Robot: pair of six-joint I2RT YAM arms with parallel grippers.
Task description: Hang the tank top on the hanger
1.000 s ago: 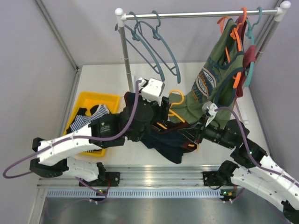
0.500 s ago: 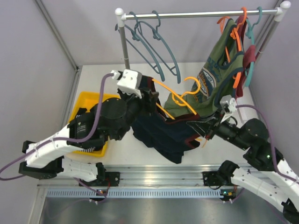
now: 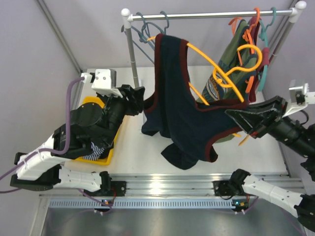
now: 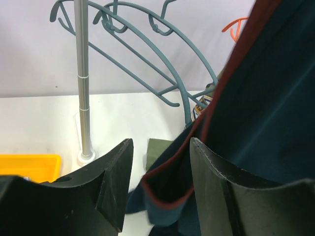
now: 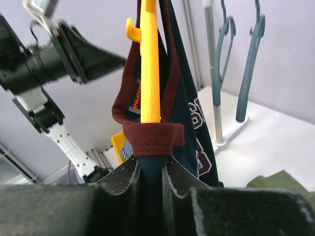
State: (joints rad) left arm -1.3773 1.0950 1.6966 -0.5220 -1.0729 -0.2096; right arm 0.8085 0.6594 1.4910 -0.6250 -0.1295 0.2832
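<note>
The tank top [image 3: 182, 108] hangs in the air over the middle of the table [image 3: 142, 160], lifted well off it and already draped on the hanger [image 5: 149, 64]. It is dark navy with maroon trim, limp and thin, falling in long folds. Its lower hem is bunched into a clump at the near side, and white-edged maroon chest lettering shows in the right wrist view.

One strap sits high at the far left end of the hanger, close under the rail [image 3: 206, 14]. The other is looped over the near right end. The right gripper [image 5: 151, 169] is clamped there, with the cloth pinched tight between its jaws just below the maroon loop and the yellow arm running down into that pinch.

The left gripper [image 4: 161, 152] stands to the left with its jaws parted and holds nothing. The top's maroon-edged side hangs at its fingers without being pinched.

I judge the dressing step almost done. The next move calls for checking that the far strap is seated over the hanger's tip. The hanger then needs levelling, because it sits steeply tilted and the loose cloth could slide down toward the clamp.

Just behind the hanger's hook, a green top [image 3: 236, 44] hangs from the rail.
</note>
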